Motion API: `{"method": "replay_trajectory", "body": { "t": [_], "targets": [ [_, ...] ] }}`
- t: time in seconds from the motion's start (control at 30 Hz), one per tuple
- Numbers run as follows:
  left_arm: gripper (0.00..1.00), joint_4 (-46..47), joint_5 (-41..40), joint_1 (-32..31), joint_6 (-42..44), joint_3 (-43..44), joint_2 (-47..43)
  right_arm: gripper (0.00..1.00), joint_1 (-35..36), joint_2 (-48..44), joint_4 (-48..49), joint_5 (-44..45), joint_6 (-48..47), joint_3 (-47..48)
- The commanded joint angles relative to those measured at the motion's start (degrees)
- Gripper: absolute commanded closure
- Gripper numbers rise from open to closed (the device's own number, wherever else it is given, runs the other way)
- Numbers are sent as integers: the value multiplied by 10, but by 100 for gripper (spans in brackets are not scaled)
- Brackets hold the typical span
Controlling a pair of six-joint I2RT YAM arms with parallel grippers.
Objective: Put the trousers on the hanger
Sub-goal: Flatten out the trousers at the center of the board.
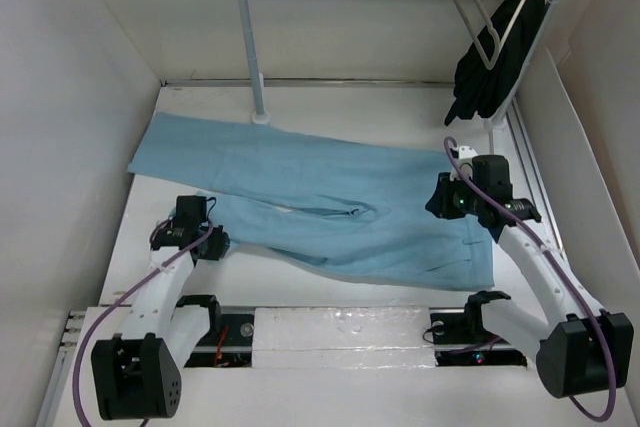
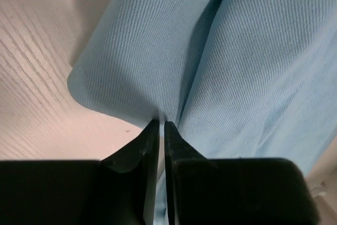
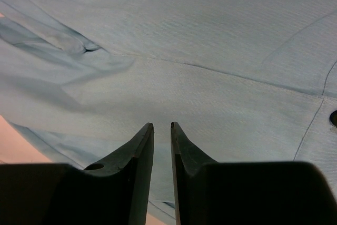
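Observation:
The light blue trousers [image 1: 330, 197] lie spread flat across the table, legs toward the far left and waist at the near right. My left gripper [image 1: 218, 243] sits at the near leg's hem. In the left wrist view the left gripper [image 2: 161, 122] is shut on the hem edge of the trousers [image 2: 237, 51], and the cloth creases toward its tips. My right gripper [image 1: 437, 199] hovers over the waist area. In the right wrist view the right gripper [image 3: 161, 125] stands a narrow gap apart, empty, above the trousers [image 3: 184, 51], near the dark button [image 3: 333, 118]. The thin grey hanger [image 1: 470, 12] hangs from the rail at the far right.
A black garment [image 1: 495, 67] hangs behind the grey hanger. A metal rail post [image 1: 250, 37] stands at the back, just behind the trousers. White walls close in both sides. Bare table [image 2: 37, 104] shows left of the hem.

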Motion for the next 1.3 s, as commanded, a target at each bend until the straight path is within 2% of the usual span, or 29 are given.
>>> {"method": "replay_trajectory", "body": {
  "t": [0.0, 0.13, 0.17, 0.23, 0.27, 0.33, 0.4, 0.43, 0.47, 0.5, 0.53, 0.57, 0.6, 0.67, 0.73, 0.83, 0.9, 0.93, 0.97, 1.03, 1.1, 1.2, 1.27],
  "targets": [
    [96, -3, -9, -2, -2, 14, 19, 74, 4, 2, 32, -11, -1, 29],
    [92, 7, -9, -2, 6, 15, 61, 74, 4, 3, 21, -10, -8, 37],
    [83, 9, -8, -2, 10, 15, 59, 74, 4, 1, 20, -9, -9, 36],
    [75, 14, -1, -2, 12, 6, 49, 74, 4, -2, 17, -8, -8, 36],
    [62, 23, 0, -2, 10, 2, 45, 74, 4, -3, 16, -2, -10, 37],
    [61, 32, -3, -2, 3, -10, 49, 74, 4, -2, 11, -2, -12, 44],
    [53, 47, -25, -2, 12, 0, 79, 75, 4, -1, -1, -2, -18, 59],
    [53, 47, -26, -2, 12, 0, 94, 75, 4, -1, -2, -2, -18, 59],
    [56, 56, -31, -2, 18, 4, 109, 75, 4, -2, -3, -1, -19, 59],
    [64, 59, -33, -2, 25, 14, 124, 75, 4, -2, -3, -1, -18, 58],
    [76, 61, -38, 4, 35, 17, 147, 75, 4, -4, -5, 0, -18, 55],
    [92, 62, -42, 4, 41, 23, 153, 76, 4, -8, -6, 3, -19, 55],
    [100, 60, -50, 11, 49, 35, 155, 75, 4, -9, -9, 6, -19, 56],
    [100, 51, -82, 16, 85, 59, 154, 76, 4, -14, -18, 14, -21, 61],
    [100, 31, -127, 16, 126, 124, 157, 80, 4, -16, -26, 29, -23, 65],
    [100, -35, -206, 16, 236, 251, 185, 83, 4, -15, -21, 38, -19, 59],
    [100, -112, -264, -6, 304, 354, 204, 86, -1, -13, -20, 41, -14, 49],
    [100, -136, -321, -14, 324, 384, 221, 86, -6, -14, -16, 39, -13, 45],
    [100, -191, -353, -26, 336, 412, 227, 86, -7, -15, -13, 36, -13, 43],
    [100, -241, -422, -47, 353, 472, 240, 86, -12, -16, -3, 31, -9, 35],
    [100, -293, -441, -59, 363, 492, 243, 85, -12, -15, -2, 29, -6, 32],
    [100, -292, -436, -53, 394, 512, 213, 83, -17, -16, 3, 23, -2, 20],
    [100, -288, -412, 1, 429, 529, 230, 83, -22, -18, 8, 16, -1, 16]
  ]
}}
